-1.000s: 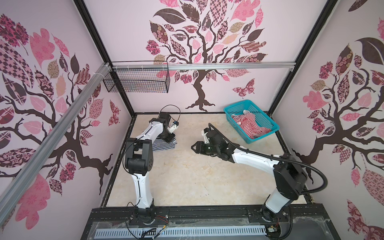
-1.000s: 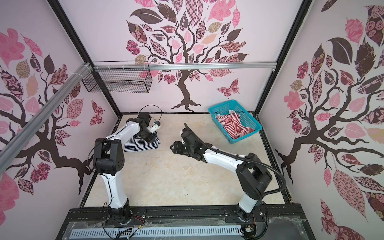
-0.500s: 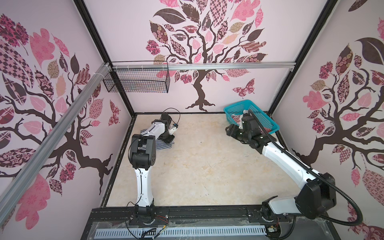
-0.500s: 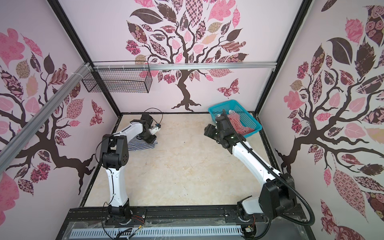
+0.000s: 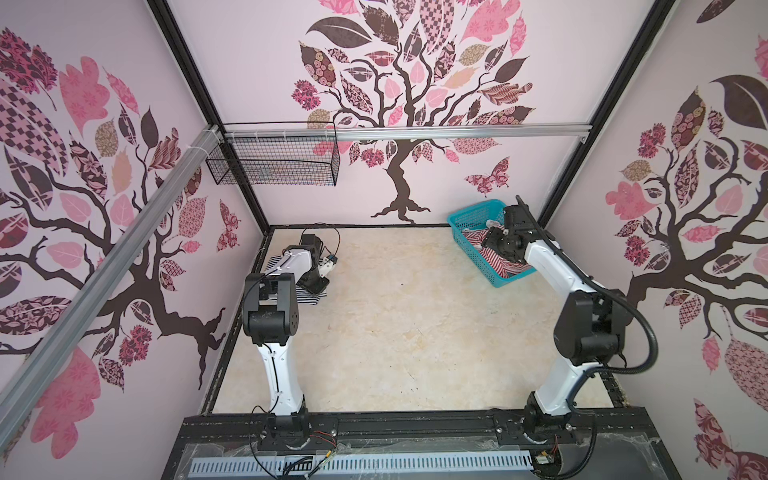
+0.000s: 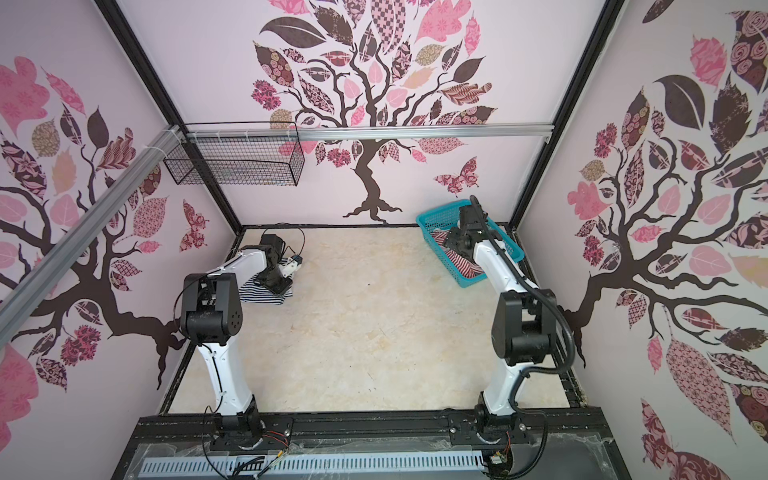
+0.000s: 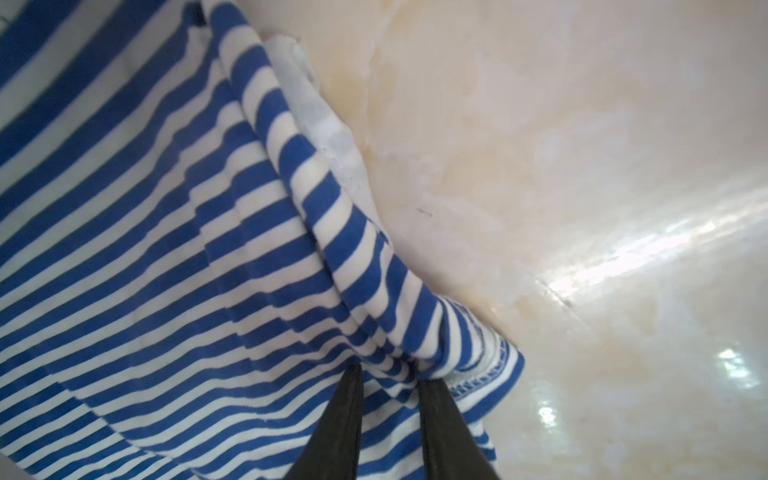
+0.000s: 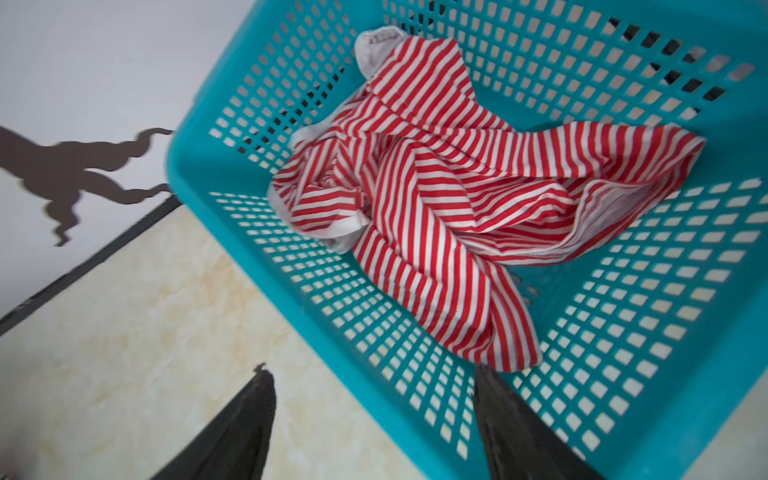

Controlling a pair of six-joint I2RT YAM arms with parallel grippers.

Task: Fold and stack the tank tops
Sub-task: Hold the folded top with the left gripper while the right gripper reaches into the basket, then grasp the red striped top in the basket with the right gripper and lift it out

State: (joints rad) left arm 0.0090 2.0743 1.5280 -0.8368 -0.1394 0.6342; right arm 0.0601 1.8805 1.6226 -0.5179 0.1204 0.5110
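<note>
The right gripper (image 8: 370, 368) hangs with its jaws spread wide and nothing between them. One finger is over the table (image 8: 124, 332) and the other is inside the teal basket (image 8: 199, 166), so the jaws straddle the basket's long near wall.

Just beyond the fingertips, down in the basket, lies the red-and-white tank top (image 8: 436, 199), crumpled in 1 loose heap with a pale-edged opening showing at its far side.

In both top views the basket (image 5: 459, 226) sits at about 1 o'clock from the table's middle, against the back right corner. The right wrist covers the middle of the cloth. Stripes show at about 10 o'clock and at about 5 o'clock of the wrist (image 5: 505, 266), so the heap's long axis seems to run along the basket's own length, on the 11-to-5 line.

The right arm is plainly the nearer one, and the next move looks like a short drop forward and down onto the heap's nearest tail.

The left gripper (image 7: 390, 386) is well apart, at about 10 o'clock of the table's middle. Its jaws are drawn close, pinching a bunched fold of the navy-and-white tank top (image 7: 166, 249), which lies on the table by the left wall (image 5: 309, 297).
</note>
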